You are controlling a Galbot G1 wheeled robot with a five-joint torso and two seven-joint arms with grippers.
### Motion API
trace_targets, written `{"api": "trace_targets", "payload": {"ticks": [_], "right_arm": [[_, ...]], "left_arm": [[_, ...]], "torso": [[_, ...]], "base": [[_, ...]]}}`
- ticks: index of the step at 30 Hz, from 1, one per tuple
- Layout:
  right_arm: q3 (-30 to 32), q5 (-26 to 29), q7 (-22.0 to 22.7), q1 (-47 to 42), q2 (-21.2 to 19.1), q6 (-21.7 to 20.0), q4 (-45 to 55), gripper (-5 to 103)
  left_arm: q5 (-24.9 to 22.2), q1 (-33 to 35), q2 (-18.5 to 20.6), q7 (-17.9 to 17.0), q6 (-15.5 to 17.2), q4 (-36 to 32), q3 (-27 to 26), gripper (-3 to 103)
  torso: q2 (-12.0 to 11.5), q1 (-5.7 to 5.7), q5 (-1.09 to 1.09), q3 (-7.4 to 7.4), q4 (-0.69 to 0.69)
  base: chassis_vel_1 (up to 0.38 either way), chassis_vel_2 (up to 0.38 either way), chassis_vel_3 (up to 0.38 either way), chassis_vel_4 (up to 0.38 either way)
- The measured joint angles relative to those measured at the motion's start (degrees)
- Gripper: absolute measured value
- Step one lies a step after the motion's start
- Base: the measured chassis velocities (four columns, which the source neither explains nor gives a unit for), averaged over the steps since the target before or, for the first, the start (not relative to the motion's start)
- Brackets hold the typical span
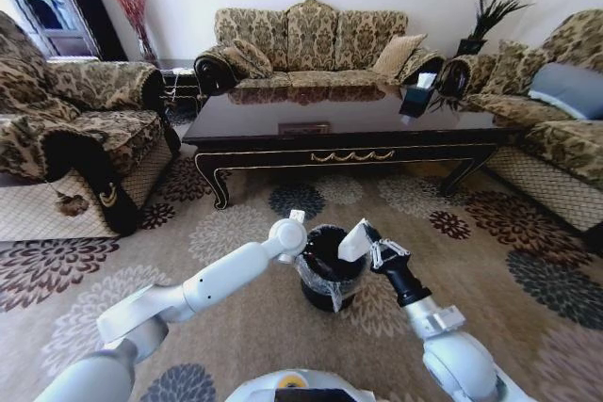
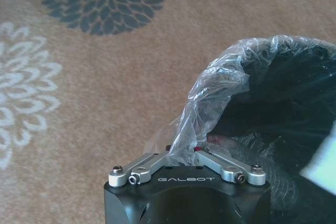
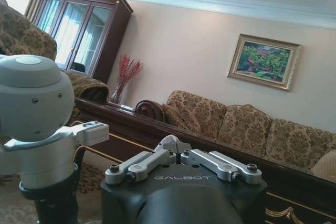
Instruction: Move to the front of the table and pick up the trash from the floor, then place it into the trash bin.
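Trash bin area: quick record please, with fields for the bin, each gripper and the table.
bin: small round black bucket with a clear plastic bag liner, upright on the patterned beige carpet
left gripper: shut on the liner at the bin's rim
right gripper: shut on what looks like a white paper scrap, over the bin's right rim
table: long dark glossy wooden coffee table, beyond the bin

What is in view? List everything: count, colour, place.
table: one, dark wood, before the middle sofa
sofas: three, beige patterned, around the table
tissue box: one, dark, on the table's right end
trash bin: one, black, on the floor between the arms
bin liner: one, clear, over the bin's rim
trash: one white scrap, above the bin
floor: beige flowered carpet
left tool: shut on the bin liner
right tool: shut on the trash
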Motion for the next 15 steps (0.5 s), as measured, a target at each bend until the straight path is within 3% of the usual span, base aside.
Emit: {"api": "trace_targets", "payload": {"ticks": [5, 6, 9, 10, 11, 12, 15], "right_arm": [[0.0, -3.0, -0.3, -1.1, -1.3, 0.8, -0.6, 2], [0.0, -3.8, -0.3, -1.1, -1.5, 1.0, -1.0, 13], [-0.1, -4.5, -0.3, -1.2, -1.6, 1.3, -1.5, 13], [-0.2, -4.9, -0.3, -1.2, -1.6, 1.3, -1.9, 24], [-0.4, -5.0, -0.3, -1.2, -1.5, 1.3, -2.2, 24], [-0.5, -5.0, -0.3, -1.2, -1.5, 1.3, -2.3, 35], [-0.6, -5.0, -0.3, -1.2, -1.4, 1.3, -2.5, 35]], "left_arm": [[0.6, 0.9, -0.4, -0.1, 0.0, 0.0, 0.0, 0], [0.6, 1.0, -0.4, -0.1, 0.0, 0.0, 0.0, 0], [0.6, 1.1, -0.3, -0.1, 0.0, -0.3, 0.0, 0], [0.7, 1.2, -0.1, -0.1, 0.0, -0.5, 0.0, 0], [0.6, 1.2, 0.1, -0.1, 0.0, -0.7, 0.0, 0], [0.6, 1.3, 0.3, -0.1, 0.0, -0.9, -0.1, 0], [0.6, 1.3, 0.6, -0.1, 0.0, -0.9, -0.2, 0]], "torso": [[0.0, 0.00, 0.00, 0.00, 0.02], [0.0, 0.00, 0.00, 0.00, 0.02], [0.0, 0.00, 0.00, 0.00, 0.02], [0.0, 0.00, 0.01, 0.00, 0.02], [0.0, 0.00, 0.01, 0.00, 0.01], [0.0, 0.00, 0.00, 0.00, 0.01], [0.0, 0.00, 0.00, 0.00, 0.02]], "base": [[0.000, 0.000, 0.000, 0.000], [0.000, 0.000, 0.000, 0.000], [0.000, 0.000, 0.000, 0.000], [0.000, 0.000, 0.000, 0.000], [0.000, 0.000, 0.000, 0.000], [0.000, 0.000, 0.000, 0.000], [0.000, 0.000, 0.000, 0.000]]}}
